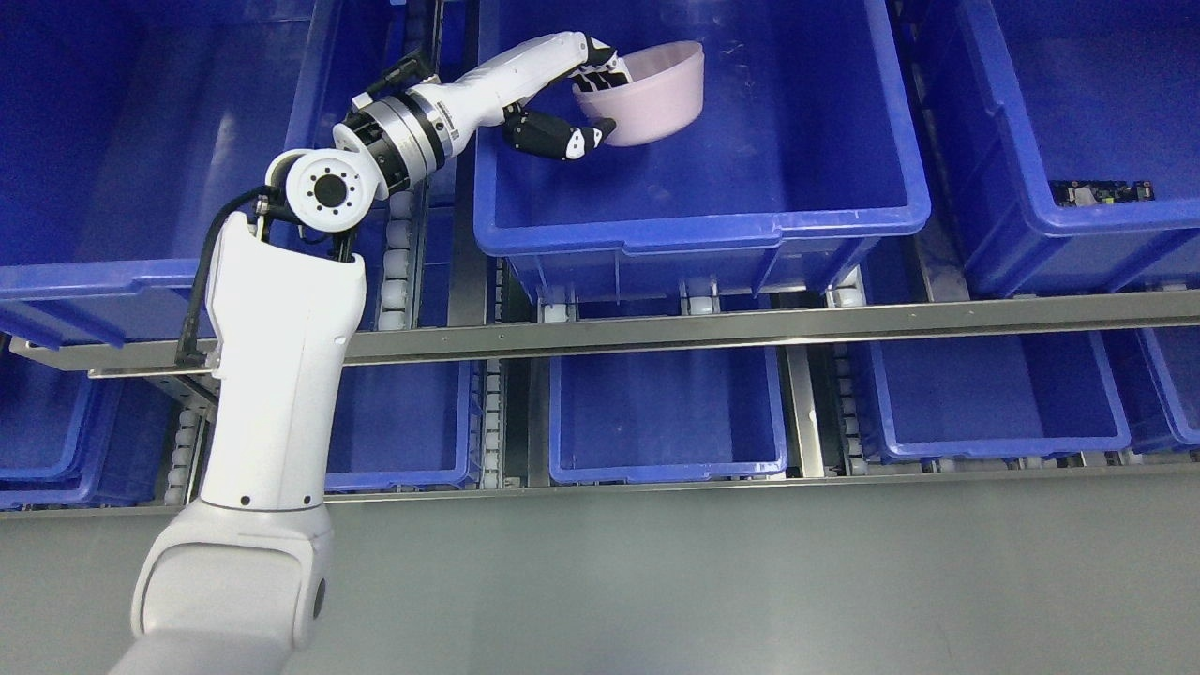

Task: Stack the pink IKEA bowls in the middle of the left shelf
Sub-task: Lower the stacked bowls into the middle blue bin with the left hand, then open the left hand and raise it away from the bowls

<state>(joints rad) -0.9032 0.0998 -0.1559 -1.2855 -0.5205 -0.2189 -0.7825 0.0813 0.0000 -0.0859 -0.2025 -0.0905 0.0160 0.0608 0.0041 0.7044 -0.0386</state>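
Pink bowl [647,94], tilted, inside the middle blue bin [703,216] at its 11 o'clock corner. It appears light, rigid and smooth, so probably slippery; the rim is the natural hold. The left hand [586,98] grips it at the bowl's 9 o'clock edge, fingers over the rim, thumb beneath the wall.

- Lighting even, cool, moderately bright; blue cast overall.
- Soft glare on white left arm [281,375] and metal shelf rail [750,328].
- Lower bins [666,412] sat in shadow beneath rail.
- Focus sharp; slight noise in dark corners.
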